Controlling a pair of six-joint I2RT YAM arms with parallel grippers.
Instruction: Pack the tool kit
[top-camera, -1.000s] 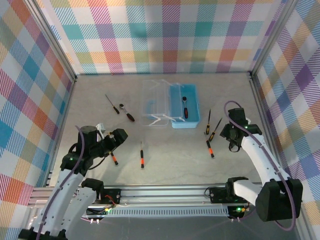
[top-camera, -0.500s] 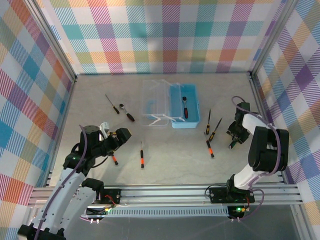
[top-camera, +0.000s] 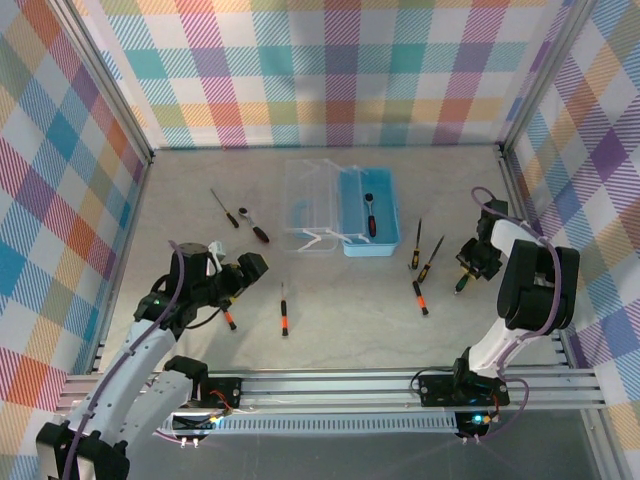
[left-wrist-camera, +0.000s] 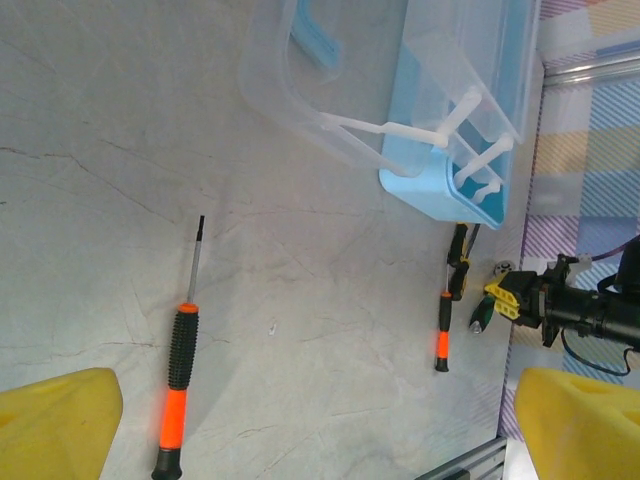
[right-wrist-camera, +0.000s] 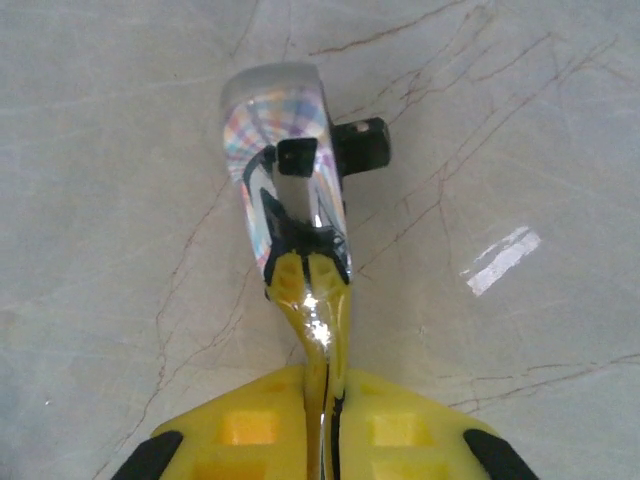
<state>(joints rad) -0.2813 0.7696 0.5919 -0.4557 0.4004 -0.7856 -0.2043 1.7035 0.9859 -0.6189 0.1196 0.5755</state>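
Table marbled grey, walls plaid; right end effector clamps ratchet, left end effector agape.

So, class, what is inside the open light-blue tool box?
One black-handled ratchet lies inside the light-blue box, metal head toward the far wall. No other tool shows there from above; the floor under the ratchet is covered.
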